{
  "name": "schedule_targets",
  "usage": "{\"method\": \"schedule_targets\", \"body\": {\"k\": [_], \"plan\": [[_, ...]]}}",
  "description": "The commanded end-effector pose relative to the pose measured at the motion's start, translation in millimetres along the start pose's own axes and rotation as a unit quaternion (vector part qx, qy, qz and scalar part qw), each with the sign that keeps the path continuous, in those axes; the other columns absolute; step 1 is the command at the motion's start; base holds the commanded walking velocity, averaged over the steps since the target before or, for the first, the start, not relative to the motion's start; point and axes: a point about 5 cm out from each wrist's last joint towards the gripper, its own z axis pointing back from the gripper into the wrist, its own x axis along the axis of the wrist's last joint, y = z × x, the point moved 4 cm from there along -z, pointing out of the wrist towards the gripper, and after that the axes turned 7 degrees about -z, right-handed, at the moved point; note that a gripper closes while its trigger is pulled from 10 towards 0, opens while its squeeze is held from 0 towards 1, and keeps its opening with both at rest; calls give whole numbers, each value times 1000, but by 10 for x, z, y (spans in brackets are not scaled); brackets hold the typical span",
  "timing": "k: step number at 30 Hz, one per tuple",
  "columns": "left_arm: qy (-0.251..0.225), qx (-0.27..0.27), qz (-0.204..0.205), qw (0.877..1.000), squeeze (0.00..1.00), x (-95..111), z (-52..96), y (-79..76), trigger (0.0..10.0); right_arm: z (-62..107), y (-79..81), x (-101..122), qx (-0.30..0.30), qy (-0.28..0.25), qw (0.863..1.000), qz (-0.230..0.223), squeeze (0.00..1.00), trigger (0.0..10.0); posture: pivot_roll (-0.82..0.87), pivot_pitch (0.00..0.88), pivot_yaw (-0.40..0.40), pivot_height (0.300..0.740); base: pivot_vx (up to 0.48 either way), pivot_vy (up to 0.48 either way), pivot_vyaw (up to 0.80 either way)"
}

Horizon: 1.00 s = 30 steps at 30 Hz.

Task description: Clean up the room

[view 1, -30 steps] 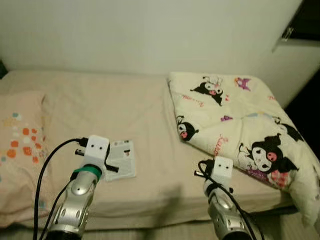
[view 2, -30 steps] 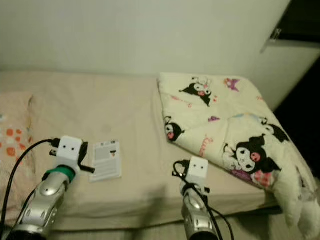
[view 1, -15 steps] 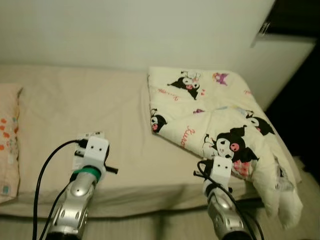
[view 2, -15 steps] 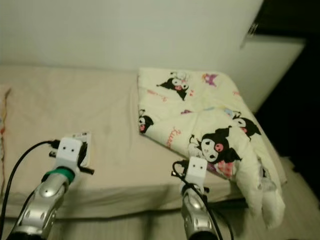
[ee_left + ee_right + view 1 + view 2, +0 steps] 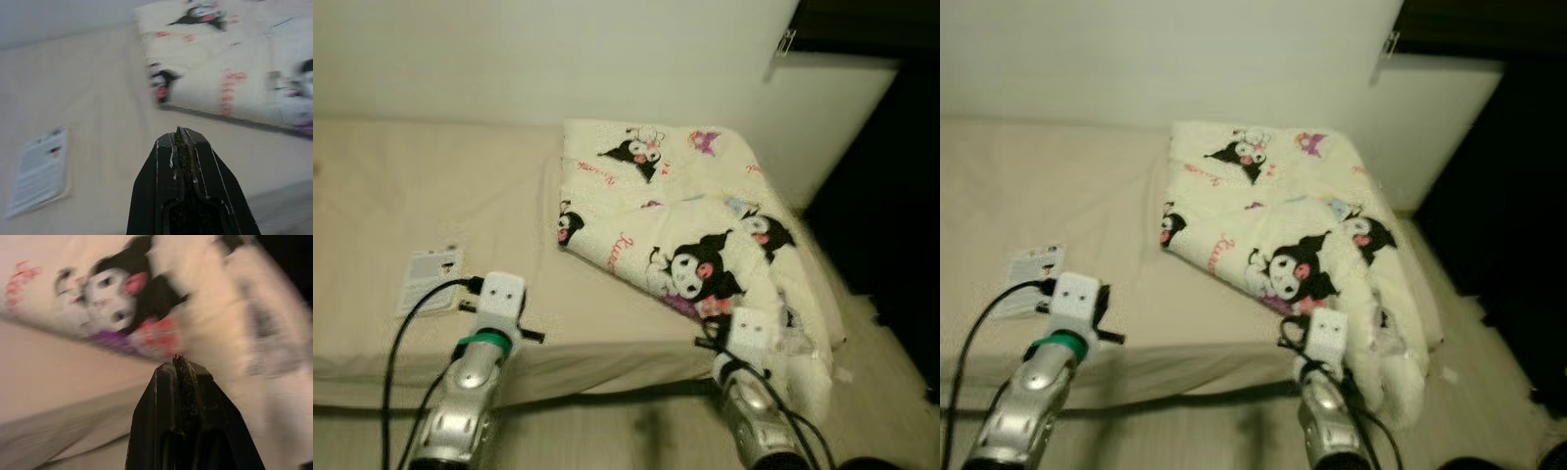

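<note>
A cream blanket [image 5: 685,211] printed with black cartoon characters lies crumpled on the right part of a beige bed [image 5: 431,186], its corner hanging over the front right edge. A white printed leaflet [image 5: 433,281] lies flat on the sheet near the front left. My left gripper [image 5: 180,139] is shut and empty, held low in front of the bed near the leaflet. My right gripper [image 5: 180,366] is shut too, low before the blanket's hanging corner [image 5: 234,323].
A plain white wall [image 5: 558,59] backs the bed. A black cabinet or panel [image 5: 832,108] stands at the right. Pale floor [image 5: 636,431] runs along the bed's front edge.
The camera has swung to the right: the orange-patterned pillow has left the picture and the blanket and leaflet have shifted left. Both grippers stay shut in front of me.
</note>
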Motion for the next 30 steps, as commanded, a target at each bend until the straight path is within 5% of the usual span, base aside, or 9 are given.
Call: {"method": "schedule_targets", "body": {"k": [1,13,24,30], "plan": [[6,1,-1,1000,0,-23,5,16,10000,15,-3,-52,-4,8,1000,-5,0,10000,140,2,-27,740,0,-375,0],[6,13,28,1000,0,-16,5,45,10000,14,-13,-52,-5,9,1000,-6,0,10000,140,2,-27,740,0,-276,0],[-3,29,56,998,0,40,4,138,10000,7,-3,-48,-3,9,1000,-4,0,10000,138,7,-30,740,0,480,0],[-5,22,34,999,0,42,6,112,10000,3,2,-41,-2,9,1000,-4,0,10000,138,7,-30,740,0,320,0]]}}
